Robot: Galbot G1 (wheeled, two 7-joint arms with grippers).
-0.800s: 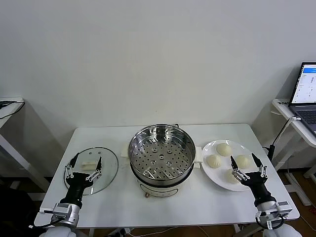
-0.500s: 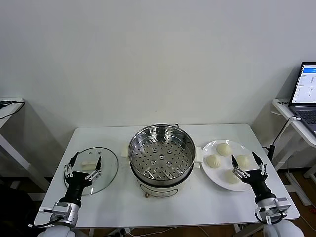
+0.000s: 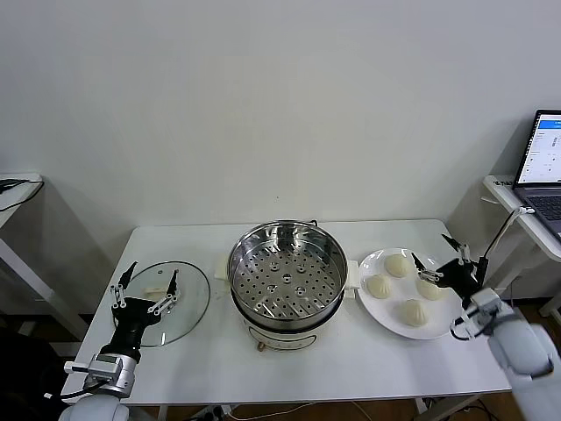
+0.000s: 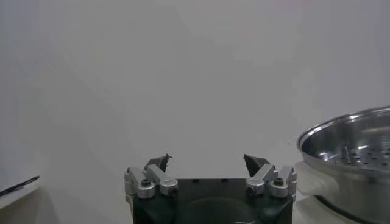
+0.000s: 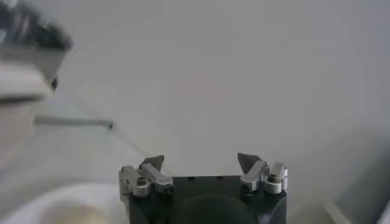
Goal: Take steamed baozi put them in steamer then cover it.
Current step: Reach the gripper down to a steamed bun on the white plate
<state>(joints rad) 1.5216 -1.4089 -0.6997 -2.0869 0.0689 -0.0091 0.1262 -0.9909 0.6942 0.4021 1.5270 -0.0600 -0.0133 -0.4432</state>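
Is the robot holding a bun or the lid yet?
No, nothing is held. The left gripper is open above the glass lid; the right gripper is open over the plate's buns.

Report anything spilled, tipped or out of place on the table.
Nothing stands out. The steamer sits upright and empty, the cover lies flat beside it, and four baozi rest on the plate.

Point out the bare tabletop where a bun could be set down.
Bare table runs along the near edge in front of the steamer, and behind the glass lid at the far left corner. The right side is crowded by the white plate of baozi.
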